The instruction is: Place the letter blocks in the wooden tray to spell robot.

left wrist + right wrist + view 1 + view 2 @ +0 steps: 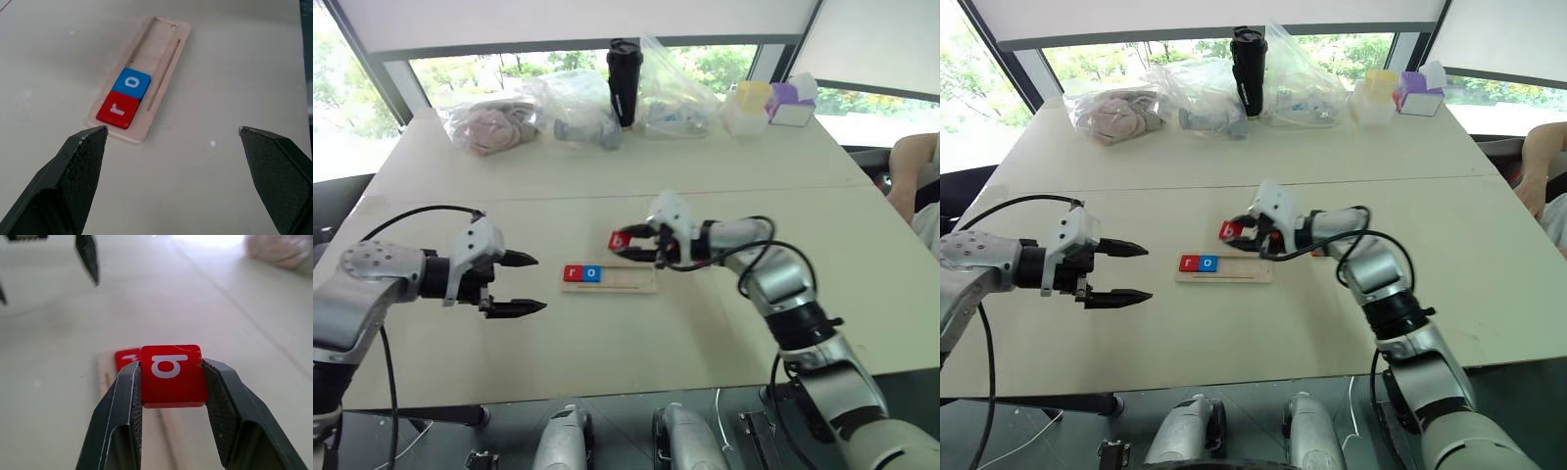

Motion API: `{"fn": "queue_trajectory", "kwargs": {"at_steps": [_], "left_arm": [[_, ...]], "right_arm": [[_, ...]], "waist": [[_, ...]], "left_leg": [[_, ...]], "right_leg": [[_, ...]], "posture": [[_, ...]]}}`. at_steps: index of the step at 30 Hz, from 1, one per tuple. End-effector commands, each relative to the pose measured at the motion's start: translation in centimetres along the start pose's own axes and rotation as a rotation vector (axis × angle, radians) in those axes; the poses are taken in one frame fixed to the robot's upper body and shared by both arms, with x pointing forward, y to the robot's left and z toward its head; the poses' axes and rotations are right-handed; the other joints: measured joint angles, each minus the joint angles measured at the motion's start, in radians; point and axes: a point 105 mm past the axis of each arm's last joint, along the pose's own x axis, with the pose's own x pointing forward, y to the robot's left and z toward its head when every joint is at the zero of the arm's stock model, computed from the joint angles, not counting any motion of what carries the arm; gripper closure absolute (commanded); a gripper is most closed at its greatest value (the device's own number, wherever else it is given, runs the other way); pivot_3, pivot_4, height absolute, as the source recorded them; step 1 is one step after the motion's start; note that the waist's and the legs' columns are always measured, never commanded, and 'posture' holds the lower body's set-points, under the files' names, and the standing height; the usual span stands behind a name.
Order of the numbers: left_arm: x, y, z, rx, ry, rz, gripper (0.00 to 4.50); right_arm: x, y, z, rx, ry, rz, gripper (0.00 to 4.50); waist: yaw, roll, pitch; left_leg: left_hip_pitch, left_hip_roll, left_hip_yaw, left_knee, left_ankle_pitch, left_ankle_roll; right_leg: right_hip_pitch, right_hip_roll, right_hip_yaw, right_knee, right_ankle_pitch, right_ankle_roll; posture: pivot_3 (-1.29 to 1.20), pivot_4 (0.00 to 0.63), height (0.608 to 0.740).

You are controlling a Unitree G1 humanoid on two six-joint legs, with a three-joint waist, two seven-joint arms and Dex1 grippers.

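Right gripper [171, 377] clamped on a red square letter block with white "b" [619, 240], held above the table, just past the far long edge of the long pale wooden tray [631, 282]. Tray lies flat mid-table on the cream tabletop [607, 333]. In its groove, at the robot's-left end: red square block "r" [573, 273] touching blue square block "o" [592, 273]; rest of the groove bare to the right end. Left gripper [521, 284] spread wide, holding nothing, hovering off the tray's left end, apart from it. Bare table round the tray, except off its right end, where red shows from blocks mostly hidden by the right arm. Clear plastic bags [494, 122], black tumbler [625, 80], yellow and purple boxes [769, 103] sit well apart along the far edge. A person's arm [913, 171] is at the right edge.
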Motion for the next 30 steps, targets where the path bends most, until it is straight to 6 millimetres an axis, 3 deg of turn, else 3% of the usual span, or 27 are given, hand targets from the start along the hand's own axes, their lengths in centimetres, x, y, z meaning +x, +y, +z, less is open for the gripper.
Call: {"fn": "queue_trajectory", "kwargs": {"at_steps": [1,17,30], "left_arm": [[-0.9,0.1,0.6,0.05,0.001,0.041,0.0],[-0.1,-1.4,0.4,0.001,-0.047,0.055,0.0],[0.2,-1.6,0.4,-0.01,-0.061,0.065,0.0]], "right_arm": [[1.0,0.0,-0.2,-0.075,0.027,0.053,3.29],[2.5,-0.1,-3.1,-0.084,0.11,0.124,3.29],[3.2,-1.0,-3.6,-0.085,0.125,0.107,3.29]], "waist": [[-0.002,0.0,0.0],[-0.006,0.0,0.0],[-0.008,0.0,0.0]], "left_leg": [[-0.002,-0.001,0.001,0.001,0.0,0.0],[0.001,0.001,0.0,0.001,0.001,-0.002],[0.002,0.001,0.0,0.001,0.002,-0.003]], "right_leg": [[-0.001,-0.001,0.0,0.0,0.001,0.001],[0.0,0.002,-0.001,0.002,0.001,0.002],[0.001,0.002,-0.001,0.002,0.001,0.002]], "posture": [[0.0,0.15,0.74],[0.0,0.15,0.74],[0.0,0.15,0.74]]}}
